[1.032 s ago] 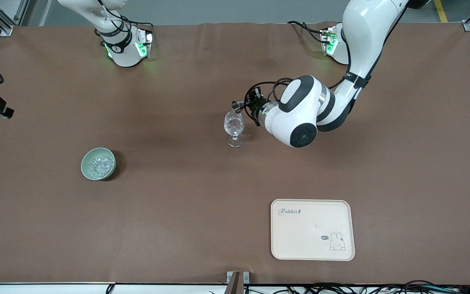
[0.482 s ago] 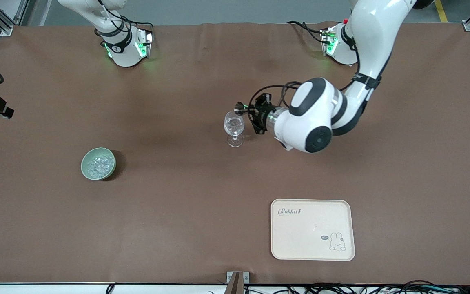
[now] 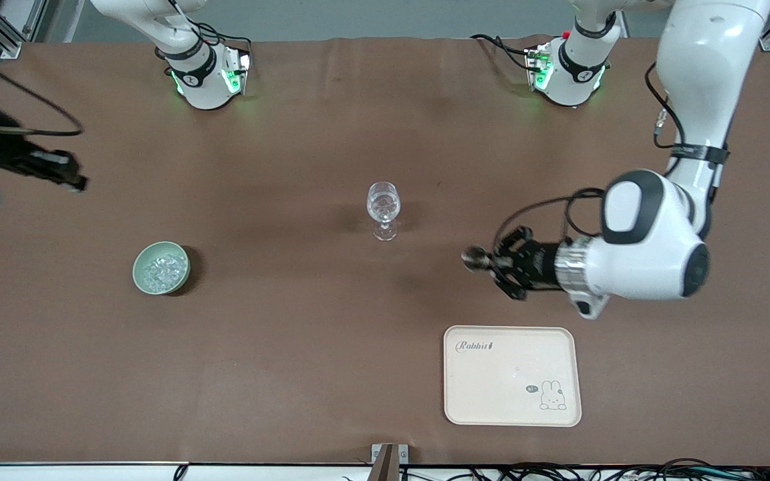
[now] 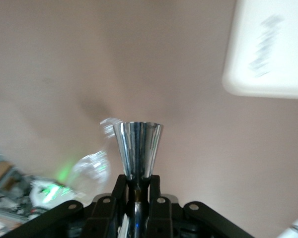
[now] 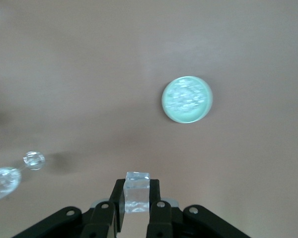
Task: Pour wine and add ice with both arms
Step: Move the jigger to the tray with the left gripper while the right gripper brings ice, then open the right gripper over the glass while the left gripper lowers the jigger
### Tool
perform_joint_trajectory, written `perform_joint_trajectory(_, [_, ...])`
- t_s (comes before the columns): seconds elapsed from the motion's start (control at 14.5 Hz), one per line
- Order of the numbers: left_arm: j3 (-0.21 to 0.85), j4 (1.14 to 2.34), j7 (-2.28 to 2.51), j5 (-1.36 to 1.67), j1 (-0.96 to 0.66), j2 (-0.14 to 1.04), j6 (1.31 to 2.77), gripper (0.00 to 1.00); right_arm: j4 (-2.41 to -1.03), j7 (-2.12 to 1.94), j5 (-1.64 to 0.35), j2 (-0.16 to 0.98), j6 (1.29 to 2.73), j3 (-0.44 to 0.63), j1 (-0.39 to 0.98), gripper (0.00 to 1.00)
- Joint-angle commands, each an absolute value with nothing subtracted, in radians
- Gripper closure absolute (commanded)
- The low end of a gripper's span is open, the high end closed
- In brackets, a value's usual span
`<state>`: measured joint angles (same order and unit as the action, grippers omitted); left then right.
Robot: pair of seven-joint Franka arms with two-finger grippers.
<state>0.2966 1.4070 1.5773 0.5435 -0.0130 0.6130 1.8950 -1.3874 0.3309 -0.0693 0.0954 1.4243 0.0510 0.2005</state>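
My left arm (image 3: 686,133) reaches down from its base and bends back over the brown table (image 3: 291,374); my right arm (image 3: 158,27) comes off its base toward its own end of the table. The cream rabbit tray (image 3: 512,401) lies close to the front camera, toward the left arm's end. The pale green bowl (image 3: 161,268) sits toward the right arm's end, heaped with ice (image 3: 160,270), and shows too under my right wrist (image 5: 187,99). The stemmed wine glass (image 3: 383,208) stands upright mid-table, farther from the front camera than the tray.

My left gripper (image 3: 492,262) hangs over bare table between glass and tray, its fingers (image 4: 120,191) clamped on the narrow waist of a steel jigger (image 4: 137,148), which is held roughly upright.

My right gripper (image 5: 136,201) is up over the table at the right arm's end, fingers (image 5: 116,198) pinching one clear ice cube (image 5: 137,191).
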Motion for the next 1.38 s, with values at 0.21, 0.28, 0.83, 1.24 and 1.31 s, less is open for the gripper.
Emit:
perform_joint_trajectory(0.21, [0.313, 1.342, 1.448, 0.609, 0.060, 0.796, 2.188, 1.00, -1.407, 0.719, -0.072, 0.165, 1.518, 0.060, 0.500, 0.99])
perform_joint_trajectory(0.28, [0.313, 1.330, 1.430, 0.671, 0.075, 0.828, 2.230, 1.00, -1.410, 0.782, -0.078, 0.188, 1.541, 0.060, 0.540, 0.99])
perform_joint_trajectory(0.83, [0.313, 1.281, 1.143, 1.060, 0.156, 0.992, 2.249, 1.00, -1.408, 1.115, -0.156, 0.379, 1.732, 0.060, 0.729, 1.00])
perform_joint_trajectory(1.24, [0.311, 1.287, 0.973, 1.264, 0.172, 1.042, 2.247, 1.00, -1.407, 1.213, -0.216, 0.465, 1.801, 0.061, 0.816, 0.99])
perform_joint_trajectory(1.31, [0.311, 1.287, 0.945, 1.279, 0.173, 1.048, 2.247, 1.00, -1.407, 1.230, -0.215, 0.478, 1.815, 0.061, 0.825, 0.99])
